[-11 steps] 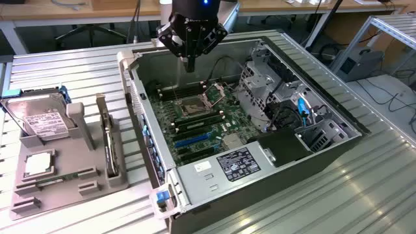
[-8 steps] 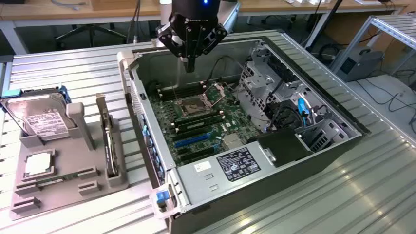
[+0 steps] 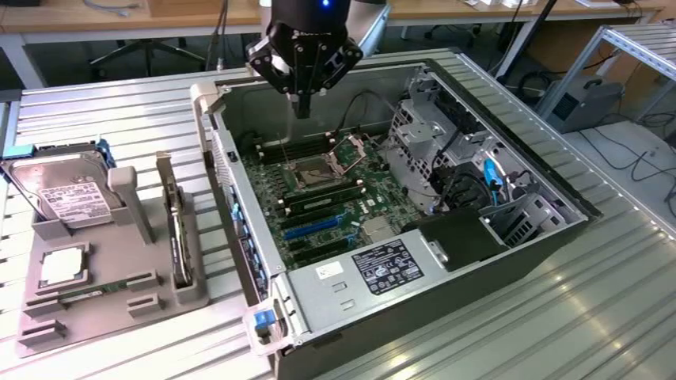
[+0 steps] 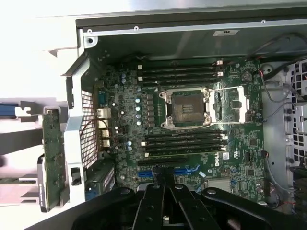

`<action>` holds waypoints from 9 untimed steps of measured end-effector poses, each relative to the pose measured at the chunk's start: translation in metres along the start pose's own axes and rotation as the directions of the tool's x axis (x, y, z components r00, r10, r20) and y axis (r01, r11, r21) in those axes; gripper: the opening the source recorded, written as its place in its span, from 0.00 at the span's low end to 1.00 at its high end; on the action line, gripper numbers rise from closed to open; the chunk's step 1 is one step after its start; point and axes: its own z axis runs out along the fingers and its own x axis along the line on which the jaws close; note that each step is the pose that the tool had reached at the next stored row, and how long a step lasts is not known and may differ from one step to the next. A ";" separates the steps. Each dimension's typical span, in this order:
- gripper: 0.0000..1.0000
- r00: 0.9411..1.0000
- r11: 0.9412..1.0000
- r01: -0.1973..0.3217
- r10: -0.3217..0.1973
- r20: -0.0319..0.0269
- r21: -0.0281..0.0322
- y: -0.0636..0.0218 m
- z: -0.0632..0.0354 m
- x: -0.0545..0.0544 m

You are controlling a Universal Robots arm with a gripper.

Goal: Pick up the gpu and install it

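- Gripper [image 3: 303, 109]: fingers pressed together, nothing between them. It hung over the open computer case [image 3: 234, 170], above the motherboard [image 3: 317, 202], with free air around the fingertips.
- Gpu [image 3: 180, 237]: stood on edge in the grey holder [image 3: 63, 324] at the exterior view's left, just outside the case wall, well apart from the gripper.
- Hard drive [image 3: 66, 196]: upright in the same holder, farther left.

Open silvery square CPU socket [image 4: 186, 108] sits mid-board on the green motherboard [image 4: 124, 143]. Long black memory slots [image 4: 184, 141] flank the socket on two sides. Black gripper [image 4: 165, 181], fingers pressed together and empty, hangs just past one slot bank. Thin flat dark gpu [image 4: 53, 153] stands outside the grey metal case wall [image 4: 76, 129], well apart from the socket.
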 end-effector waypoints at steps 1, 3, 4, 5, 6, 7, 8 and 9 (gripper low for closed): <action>0.11 1.000 1.000 0.000 0.000 0.000 0.000 -0.0001 -0.0001 0.001; 0.11 1.000 1.000 0.000 0.000 0.000 0.000 -0.0002 -0.0001 0.003; 0.11 1.000 1.000 0.000 0.000 0.000 0.000 -0.0003 -0.0001 0.005; 0.11 1.000 1.000 0.000 0.000 0.000 0.000 -0.0005 -0.0002 0.007; 0.11 1.000 1.000 0.000 0.000 0.000 0.000 -0.0005 -0.0002 0.007; 0.11 1.000 1.000 0.000 0.000 0.000 0.000 -0.0005 -0.0002 0.008; 0.11 1.000 1.000 0.000 0.000 0.000 0.000 -0.0006 -0.0003 0.009; 0.11 1.000 1.000 0.000 0.000 0.000 0.000 -0.0007 -0.0003 0.010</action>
